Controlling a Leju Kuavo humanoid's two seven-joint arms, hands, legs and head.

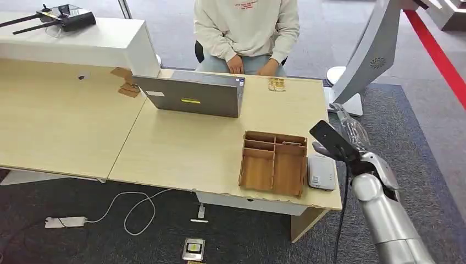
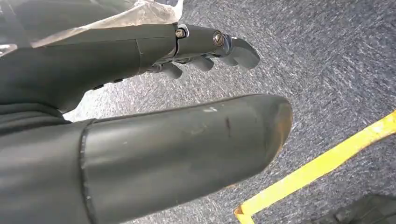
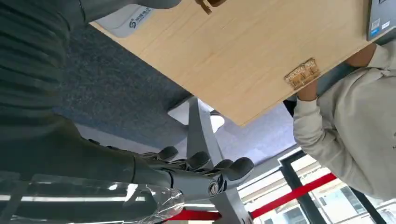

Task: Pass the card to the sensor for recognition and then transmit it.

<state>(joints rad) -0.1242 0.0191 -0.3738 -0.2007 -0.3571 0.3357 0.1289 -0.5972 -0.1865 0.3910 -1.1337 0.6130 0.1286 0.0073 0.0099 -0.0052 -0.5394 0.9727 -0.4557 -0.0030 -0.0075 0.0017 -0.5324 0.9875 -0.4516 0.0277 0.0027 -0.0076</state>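
Observation:
A white sensor (image 1: 321, 171) lies flat at the desk's front right corner, right of a wooden compartment box (image 1: 244, 165). A pale sliver (image 1: 291, 143) in the box's far right slot may be the card; I cannot tell. My right hand (image 1: 345, 144) hovers well above and right of the sensor, with a dark flat part reaching out over it. In the right wrist view its fingers (image 3: 205, 165) are stretched apart with nothing between them, and the sensor (image 3: 126, 18) shows past the thumb. My left hand (image 2: 140, 116) hangs over the carpet, holding nothing.
A person in a pale sweatshirt (image 1: 247, 27) sits behind the desk (image 1: 176, 143), hands at its far edge. A grey laptop (image 1: 192, 96) stands before them, and a small wooden piece (image 1: 277, 84) lies right of it. A white stand (image 1: 365, 60) rises at the right.

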